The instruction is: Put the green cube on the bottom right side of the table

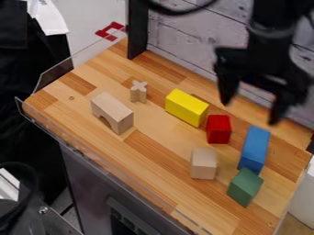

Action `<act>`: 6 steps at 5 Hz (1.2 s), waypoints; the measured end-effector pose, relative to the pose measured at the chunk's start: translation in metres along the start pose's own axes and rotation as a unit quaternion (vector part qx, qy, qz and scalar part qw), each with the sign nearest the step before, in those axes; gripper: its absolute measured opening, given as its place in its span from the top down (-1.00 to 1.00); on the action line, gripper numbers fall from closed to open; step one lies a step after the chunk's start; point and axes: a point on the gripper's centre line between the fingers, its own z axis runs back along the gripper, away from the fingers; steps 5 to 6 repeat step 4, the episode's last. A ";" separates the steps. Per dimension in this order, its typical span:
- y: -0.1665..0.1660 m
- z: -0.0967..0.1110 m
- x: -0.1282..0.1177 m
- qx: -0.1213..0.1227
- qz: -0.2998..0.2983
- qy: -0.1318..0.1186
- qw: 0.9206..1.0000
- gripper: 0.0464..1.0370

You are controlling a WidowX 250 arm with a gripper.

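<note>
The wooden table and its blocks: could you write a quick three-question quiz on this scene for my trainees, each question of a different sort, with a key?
1. Short answer: Which coloured block is closest to the green wooden cube?
2. True or false: The black two-finger gripper is open, with nothing between its fingers.
3. Fill in the blank: Near the pale wooden arch block stands a small pale wooden piece whose top is shaped like a ____.

Key:
1. The long blue rectangular wooden block
2. True
3. Cross
</note>
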 end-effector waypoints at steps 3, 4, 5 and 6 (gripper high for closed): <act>0.065 -0.003 -0.015 0.035 0.027 0.045 0.998 -0.92; 0.065 -0.003 -0.016 0.041 0.021 0.048 0.998 -0.92; 0.065 -0.003 -0.016 0.041 0.021 0.048 0.998 -0.92; 0.065 -0.003 -0.016 0.041 0.021 0.048 0.998 -0.92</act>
